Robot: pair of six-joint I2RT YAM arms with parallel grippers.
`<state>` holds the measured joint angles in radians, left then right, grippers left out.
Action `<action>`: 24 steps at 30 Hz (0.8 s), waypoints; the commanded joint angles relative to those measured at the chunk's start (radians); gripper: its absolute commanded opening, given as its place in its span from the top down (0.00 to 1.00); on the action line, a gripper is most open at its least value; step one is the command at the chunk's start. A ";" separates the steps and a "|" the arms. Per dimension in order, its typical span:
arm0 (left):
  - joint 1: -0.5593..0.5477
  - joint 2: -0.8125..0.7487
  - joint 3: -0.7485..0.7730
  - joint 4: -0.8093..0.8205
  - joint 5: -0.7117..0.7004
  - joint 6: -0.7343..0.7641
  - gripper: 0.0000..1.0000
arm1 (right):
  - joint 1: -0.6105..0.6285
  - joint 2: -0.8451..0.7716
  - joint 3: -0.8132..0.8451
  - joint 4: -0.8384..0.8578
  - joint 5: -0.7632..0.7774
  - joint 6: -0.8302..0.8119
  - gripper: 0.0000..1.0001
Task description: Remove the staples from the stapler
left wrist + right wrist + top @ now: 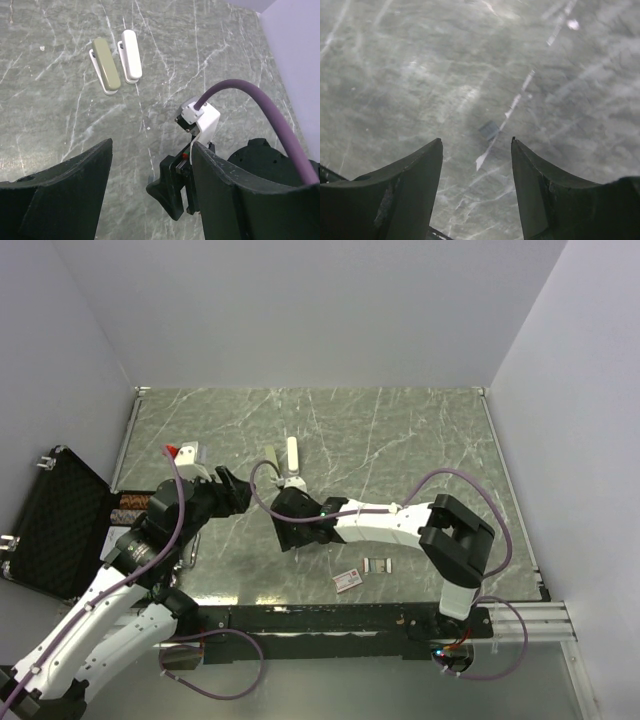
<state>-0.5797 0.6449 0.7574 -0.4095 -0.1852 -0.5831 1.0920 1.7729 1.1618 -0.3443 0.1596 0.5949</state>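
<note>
the left gripper [150, 145] hangs over the tabletop [420, 440], left of the middle, its jaws spread apart with nothing between them. the right gripper [476, 145] hovers low over bare marble near the middle of the tabletop, jaws likewise released and empty. a tiny dark grey fleck [489, 130] lies on the surface just ahead of its fingers, too blurred to identify.

the staples [378, 565] lie flat near the front edge of the tabletop, right of the middle, just beside a small red-and-white box [349, 580] and well apart from both grippers.

2 small staplers lie side by side beyond the grippers, toward the middle of the tabletop: an olive stapler [106, 67] on a white base, and a white stapler [130, 61] just beside it on the right. i cannot tell which one the staples belong to.

an open black case [50, 525] sits off the left edge of the tabletop.
</note>
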 commanded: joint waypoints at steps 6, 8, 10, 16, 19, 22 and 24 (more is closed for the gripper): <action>-0.003 -0.017 0.003 0.012 0.006 0.017 0.30 | 0.022 0.049 0.093 -0.177 0.067 0.242 0.34; -0.003 -0.019 0.002 0.014 0.009 0.017 0.30 | 0.022 0.071 0.102 -0.173 0.051 0.273 0.34; -0.002 -0.025 -0.001 0.012 0.012 0.017 0.30 | 0.022 0.082 0.105 -0.159 0.040 0.299 0.34; -0.003 -0.034 -0.004 0.012 0.021 0.014 0.30 | 0.022 0.123 0.136 -0.179 0.017 0.364 0.35; -0.003 -0.042 -0.007 0.014 0.024 0.014 0.30 | 0.022 0.132 0.136 -0.174 0.014 0.378 0.36; -0.003 -0.039 -0.007 0.017 0.032 0.012 0.30 | 0.020 0.148 0.150 -0.191 0.021 0.391 0.37; -0.003 -0.034 -0.007 0.015 0.033 0.014 0.30 | 0.020 0.154 0.154 -0.202 0.034 0.401 0.38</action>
<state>-0.5797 0.6167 0.7555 -0.4091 -0.1741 -0.5835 1.1065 1.9072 1.2766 -0.5053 0.1753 0.9451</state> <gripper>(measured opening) 0.700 0.629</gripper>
